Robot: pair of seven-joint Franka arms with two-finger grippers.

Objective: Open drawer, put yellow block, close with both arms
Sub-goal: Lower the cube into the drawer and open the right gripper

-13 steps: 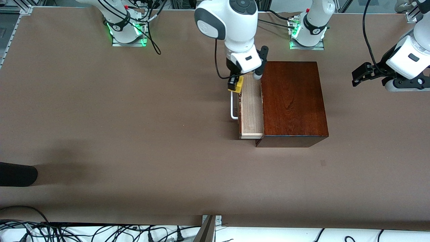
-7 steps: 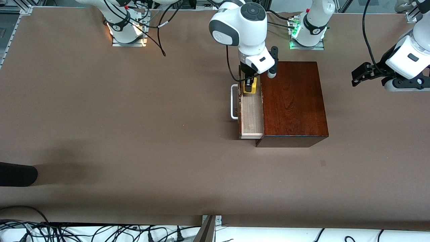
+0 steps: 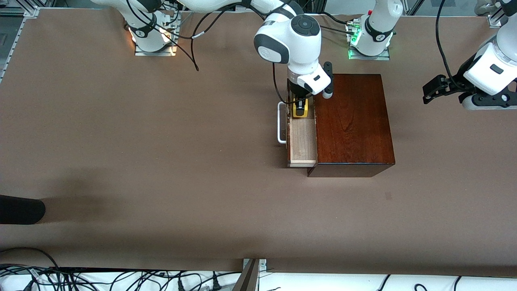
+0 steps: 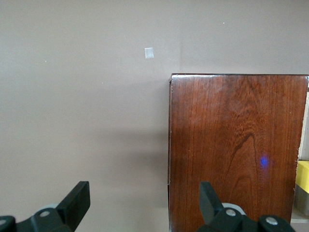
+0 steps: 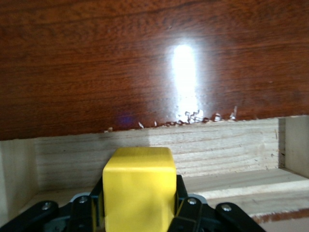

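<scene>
The right gripper (image 3: 300,108) holds the yellow block (image 3: 300,109) between its jaws, low inside the open drawer (image 3: 302,141). It should descend gently, release only when the block touches the tray bottom, then rise straight. The left gripper (image 3: 431,91) waits over the surface (image 3: 161,161), jaws spread, empty.

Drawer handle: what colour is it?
White; the drawer handle shows best in the front view, against the brown table.
</scene>
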